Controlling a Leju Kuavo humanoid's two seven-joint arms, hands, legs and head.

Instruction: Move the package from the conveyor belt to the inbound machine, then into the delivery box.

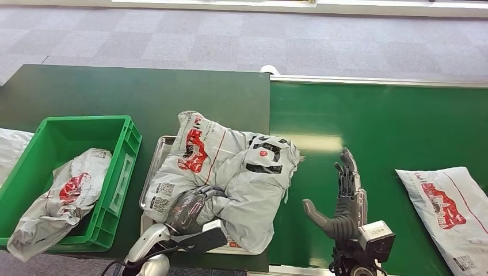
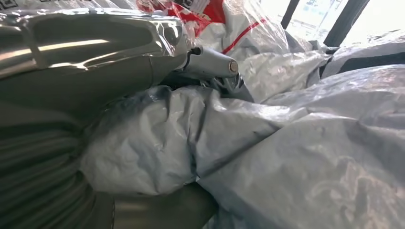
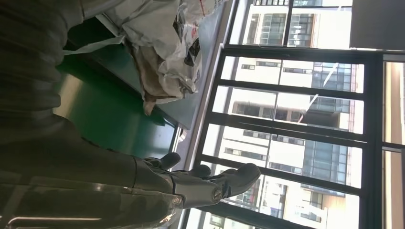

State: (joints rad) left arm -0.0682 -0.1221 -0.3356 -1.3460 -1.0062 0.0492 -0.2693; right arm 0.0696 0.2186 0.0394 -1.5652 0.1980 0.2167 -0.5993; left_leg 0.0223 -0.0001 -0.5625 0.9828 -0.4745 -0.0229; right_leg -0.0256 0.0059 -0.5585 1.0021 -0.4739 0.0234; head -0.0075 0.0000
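1. Floor [image 1: 241, 40]: grey carpet tiles in a square grid fill the upper part of the head view.
2. Wall base [image 1: 288, 7]: a pale strip runs along the top edge of the head view, brightly lit.
3. Table [image 1: 144, 92]: a dark green top occupies the left and centre of the head view.
4. Windows [image 3: 296, 119]: tall panes in dark frames fill the right half of the right wrist view; multi-storey buildings [image 3: 267, 152] stand outside in daylight.
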